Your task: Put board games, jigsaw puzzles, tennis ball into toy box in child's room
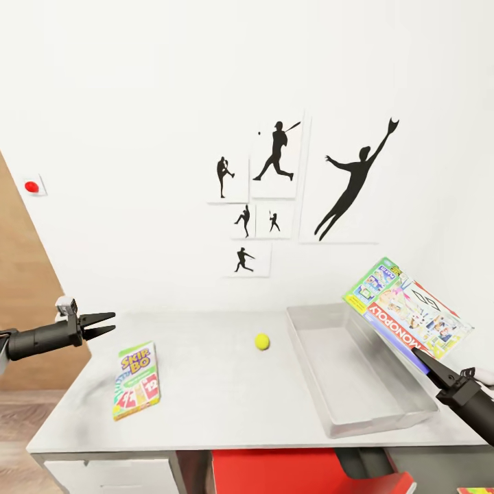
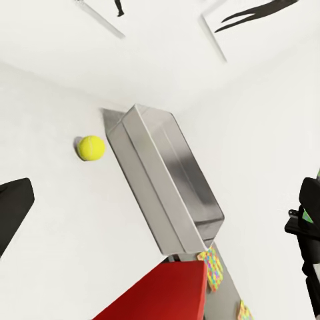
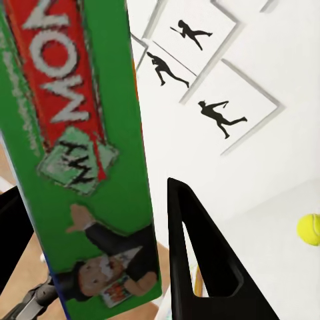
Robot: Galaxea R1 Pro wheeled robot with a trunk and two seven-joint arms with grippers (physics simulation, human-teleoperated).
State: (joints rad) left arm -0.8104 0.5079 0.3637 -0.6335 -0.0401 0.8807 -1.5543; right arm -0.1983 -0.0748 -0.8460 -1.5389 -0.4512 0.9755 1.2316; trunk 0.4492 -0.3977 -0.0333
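my right claw [image 1: 427, 361] grips a monopoly box [image 1: 409, 308], holding it tilted in the air above the far right side of the toy box [image 1: 357, 370]; in the right wrist view the green edge of the box [image 3: 80, 153] sits pinched against a black finger [image 3: 200, 260]. the toy box stands on the right half of the pale surface [image 1: 206, 384], a long grey tray with low walls, and from where i sit its inside looks bare. the tennis ball [image 1: 262, 341] lies on the surface just left of the toy box, apart from its wall; it shows again in the left wrist view [image 2: 91, 148] beside the tray [image 2: 167, 180], and at the edge of the right wrist view [image 3: 309, 229]. the skip-bo box [image 1: 137, 390] lies flat near the surface's front left corner, well apart from the ball. my left claw [image 1: 103, 324] hangs over the left edge of the surface, jaws parted and holding nothing. black baseball silhouettes [image 1: 274, 154] hang on the white wall behind. something red [image 1: 288, 470] shows under the front of the surface.
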